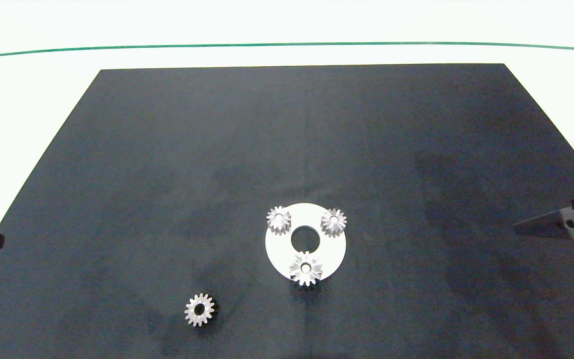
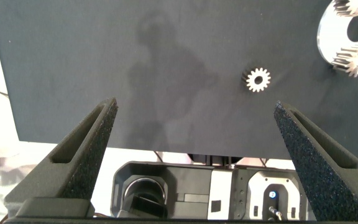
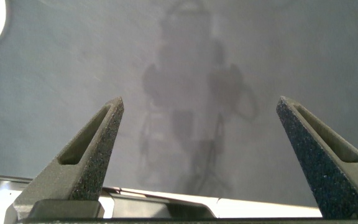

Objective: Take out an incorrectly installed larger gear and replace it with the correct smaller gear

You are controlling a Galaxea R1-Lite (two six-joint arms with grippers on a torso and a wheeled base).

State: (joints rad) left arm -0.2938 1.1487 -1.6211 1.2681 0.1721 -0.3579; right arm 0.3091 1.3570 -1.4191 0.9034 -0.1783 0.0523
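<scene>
**Inspector:** Begin with the largest item. Black mat (image 1: 287, 164) covers the white table (image 1: 33, 85). What sits on it?

**Assistant:** A white ring plate (image 1: 278, 248) a little toward 6 o'clock of the mat's middle, carrying three gears. The larger gear (image 1: 306, 269), star-toothed, is mounted at the plate's 6 o'clock, overhanging the rim. Two blunt-toothed gears sit at its 10 o'clock (image 1: 279, 220) and 2 o'clock (image 1: 334, 222). The smaller gear (image 1: 200, 309) lies flat and loose on the mat, well apart from the plate, toward its 8 o'clock.

**Inspector:** Grippers?

**Assistant:** The left gripper (image 2: 194, 134) is at the mat's 9 o'clock edge, fingers spread wide and empty; its wrist view shows the loose gear ahead. The right gripper (image 3: 197, 127) is near the 3 o'clock edge, likewise splayed wide, nothing between the pads, bare mat beneath.

**Inspector:** Step in hand?

**Assistant:** In my judgement, removal of the wrong gear has not begun. The right gripper seems better placed for it.

**Inspector:** Recommendations?

**Assistant:** Approach from above, centre the fingers across the star gear, and close on the tooth tips from the plate's open 6 o'clock side, clear of the two neighbours. Lift straight up so it does not bind; the light plate may rise with it. Set it aside away from the loose gear, leaving that for the left gripper
</scene>
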